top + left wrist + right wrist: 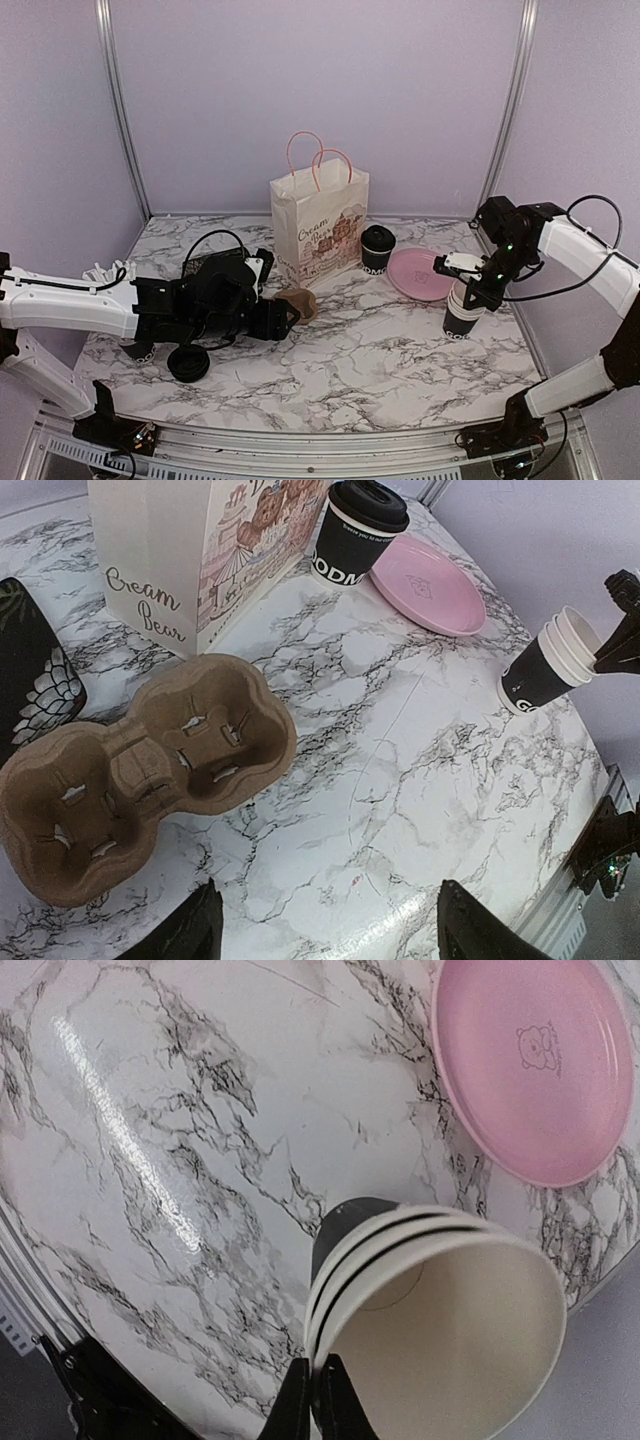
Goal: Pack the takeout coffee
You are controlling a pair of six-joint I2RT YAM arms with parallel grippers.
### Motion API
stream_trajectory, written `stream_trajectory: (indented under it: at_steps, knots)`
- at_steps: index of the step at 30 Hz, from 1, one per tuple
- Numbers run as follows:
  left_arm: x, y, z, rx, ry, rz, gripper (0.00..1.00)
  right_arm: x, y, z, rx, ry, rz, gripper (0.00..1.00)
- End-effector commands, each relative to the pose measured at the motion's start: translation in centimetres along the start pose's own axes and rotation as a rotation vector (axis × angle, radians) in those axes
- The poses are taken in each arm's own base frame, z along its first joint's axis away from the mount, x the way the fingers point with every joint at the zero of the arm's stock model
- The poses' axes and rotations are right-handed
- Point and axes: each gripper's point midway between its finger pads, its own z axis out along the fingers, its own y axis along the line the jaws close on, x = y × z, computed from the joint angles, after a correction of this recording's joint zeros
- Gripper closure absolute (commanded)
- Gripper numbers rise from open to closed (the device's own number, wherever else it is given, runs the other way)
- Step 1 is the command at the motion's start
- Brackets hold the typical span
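over the counter (150, 1160), my right hand (314, 1378) is pinched shut on the nested cups (440, 1340) at their rim — lifting could drag all three or tip them.

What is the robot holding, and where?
The right tool pinches the cup stack by its rim. The left tool holds nothing.
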Motion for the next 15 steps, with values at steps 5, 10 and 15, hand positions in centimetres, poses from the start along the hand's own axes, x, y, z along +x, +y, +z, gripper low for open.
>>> stream_trajectory:
  at_steps: [5, 10, 15]
  knots:
    - [0.0, -0.4, 0.3, 0.010, 0.013, -0.001, 0.26, -0.5, -0.3, -2.0, 0.025, -0.032, -0.014, 1.00]
    - [0.1, -0.6, 0.6, 0.016, 0.017, 0.001, 0.26, -0.6, -1.4, -5.4, 0.009, -0.120, -0.016, 1.00]
    - [0.2, -0.9, 0.9, 0.028, 0.022, 0.001, 0.26, -0.6, -1.6, -7.1, 0.004, -0.171, -0.015, 1.00]
